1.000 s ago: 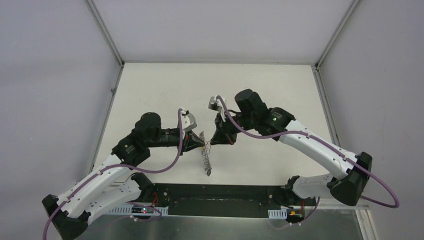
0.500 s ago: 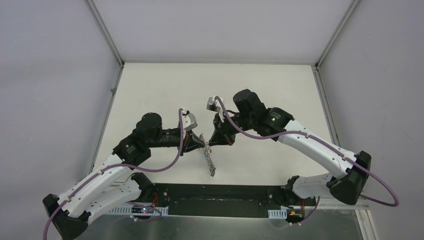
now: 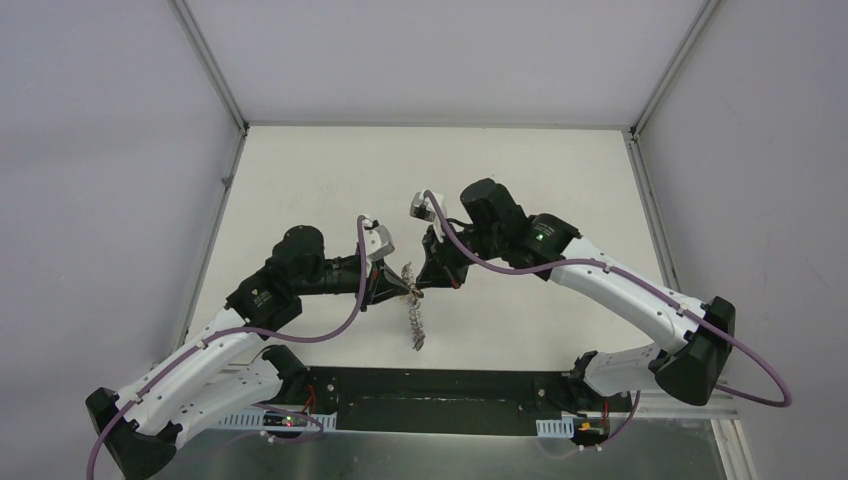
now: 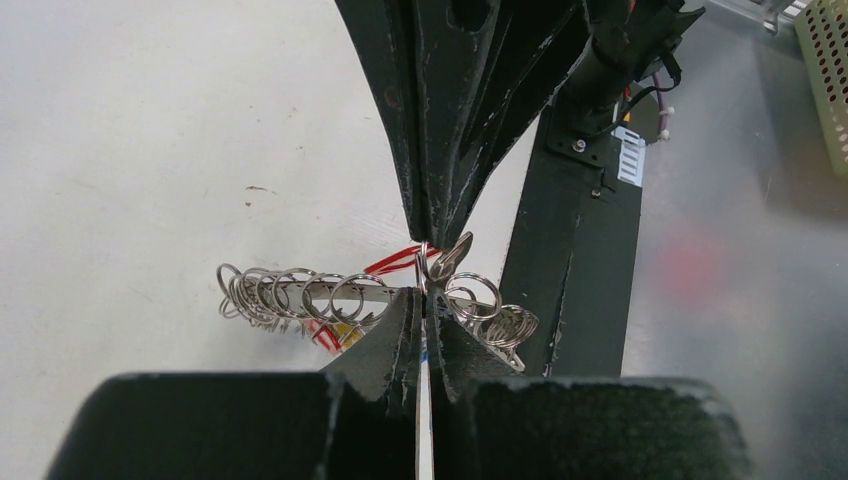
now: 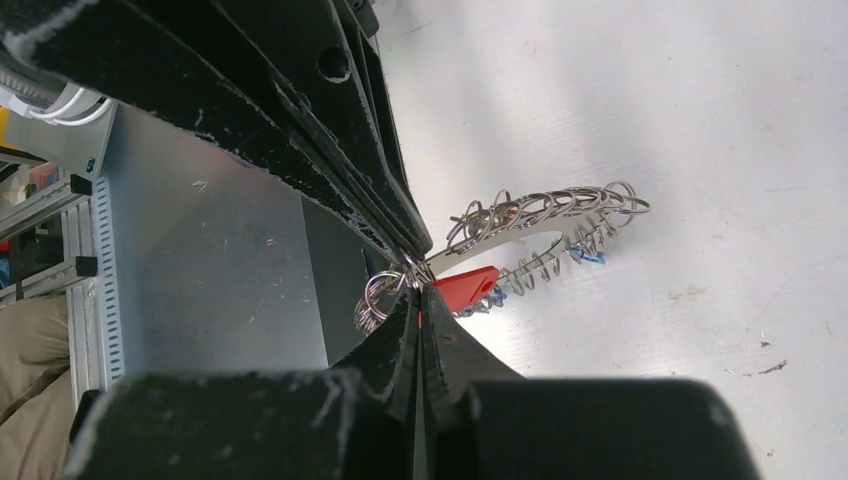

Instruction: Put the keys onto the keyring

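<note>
The keyring (image 3: pixel 414 322) hangs edge-on above the table between my two grippers; its flat grey band (image 4: pixel 300 289) carries many wire loops. My left gripper (image 4: pixel 425 298) is shut on the keyring at one loop. Tip to tip with it, my right gripper (image 5: pixel 418 292) is shut on a key with a red tag (image 5: pixel 465 287). The key's metal end (image 4: pixel 451 257) pokes out beside the loop. Small blue pieces (image 5: pixel 585 257) dangle under the ring. In the top view the left gripper (image 3: pixel 404 291) and right gripper (image 3: pixel 421 287) meet at the ring's upper part.
A black base plate (image 3: pixel 430 397) runs along the near edge under the arms. Metal frame rails (image 3: pixel 212 75) and grey walls bound the white table (image 3: pixel 540 170). A mesh basket (image 4: pixel 828 70) shows at the left wrist view's far corner.
The right gripper has edged slightly left toward the left gripper. The hanging keyring has swung a little. Both grippers have stayed shut.
</note>
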`<state>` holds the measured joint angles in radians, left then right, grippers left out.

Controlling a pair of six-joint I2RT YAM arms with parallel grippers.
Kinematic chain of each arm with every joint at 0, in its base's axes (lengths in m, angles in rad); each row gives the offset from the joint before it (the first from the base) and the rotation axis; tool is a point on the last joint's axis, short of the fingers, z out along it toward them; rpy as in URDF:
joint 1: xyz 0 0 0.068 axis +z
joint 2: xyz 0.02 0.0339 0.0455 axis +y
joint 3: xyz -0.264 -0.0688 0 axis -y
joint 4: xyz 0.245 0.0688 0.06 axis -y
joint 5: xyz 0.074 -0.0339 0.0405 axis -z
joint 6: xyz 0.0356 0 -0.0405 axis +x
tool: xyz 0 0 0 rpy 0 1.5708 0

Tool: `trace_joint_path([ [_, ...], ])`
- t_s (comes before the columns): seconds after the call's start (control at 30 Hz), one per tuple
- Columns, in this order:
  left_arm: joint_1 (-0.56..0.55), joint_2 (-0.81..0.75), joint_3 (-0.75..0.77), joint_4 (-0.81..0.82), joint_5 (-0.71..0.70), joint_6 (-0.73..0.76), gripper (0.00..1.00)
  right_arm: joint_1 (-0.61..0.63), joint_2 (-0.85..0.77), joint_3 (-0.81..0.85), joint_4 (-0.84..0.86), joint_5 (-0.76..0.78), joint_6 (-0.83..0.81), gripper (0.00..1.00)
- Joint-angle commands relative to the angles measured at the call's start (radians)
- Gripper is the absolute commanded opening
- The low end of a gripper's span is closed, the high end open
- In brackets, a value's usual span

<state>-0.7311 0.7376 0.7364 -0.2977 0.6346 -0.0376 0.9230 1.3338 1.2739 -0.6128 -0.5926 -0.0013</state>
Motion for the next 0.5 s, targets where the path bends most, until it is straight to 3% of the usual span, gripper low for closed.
trace_joint_path([
  [0.0,0.004,-0.018,-0.001,0.095,0.030,-0.017,0.00,0.004,-0.004,0.020,0.034,0.081,0.034,0.00],
  [0.47,0.004,-0.027,-0.001,0.101,0.020,-0.022,0.00,0.004,-0.017,-0.025,0.000,0.153,0.027,0.00],
])
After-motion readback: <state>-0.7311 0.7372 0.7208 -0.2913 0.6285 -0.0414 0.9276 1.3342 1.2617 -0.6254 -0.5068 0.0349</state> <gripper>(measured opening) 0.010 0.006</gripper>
